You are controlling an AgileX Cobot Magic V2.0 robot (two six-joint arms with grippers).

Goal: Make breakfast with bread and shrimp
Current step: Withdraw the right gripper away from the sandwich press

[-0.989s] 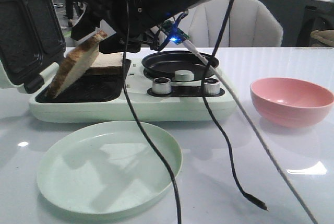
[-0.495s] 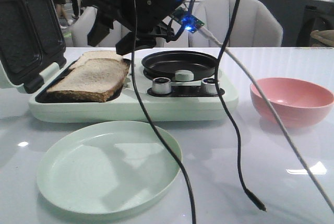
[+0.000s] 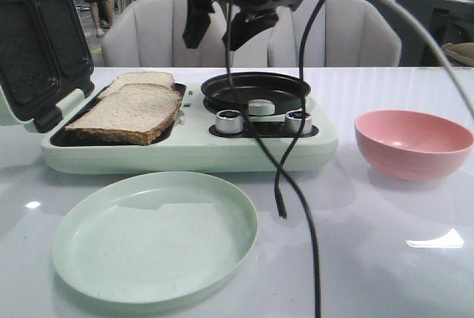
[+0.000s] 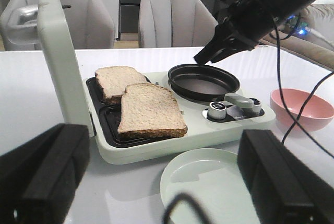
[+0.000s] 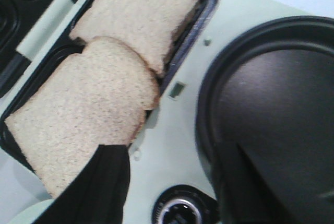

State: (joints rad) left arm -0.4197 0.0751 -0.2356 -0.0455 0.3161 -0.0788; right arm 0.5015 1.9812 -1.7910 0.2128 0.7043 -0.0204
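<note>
The right gripper (image 3: 222,32) hangs up above the breakfast maker (image 3: 185,144), with nothing between its spread fingers. Below it to the left, both slices of bread (image 3: 126,110) sit in the sandwich tray, the nearer one overlapping the one behind. The round pan (image 3: 255,90) is pretty much straight under it. In front sits the plate (image 3: 155,236), and the bowl (image 3: 413,142) is off to the right.

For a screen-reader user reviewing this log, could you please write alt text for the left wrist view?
Two bread slices lie overlapping in the open pale green breakfast maker, beside its empty black round pan. The right gripper hangs open above the pan; a pale green plate and pink bowl sit nearer.
</note>
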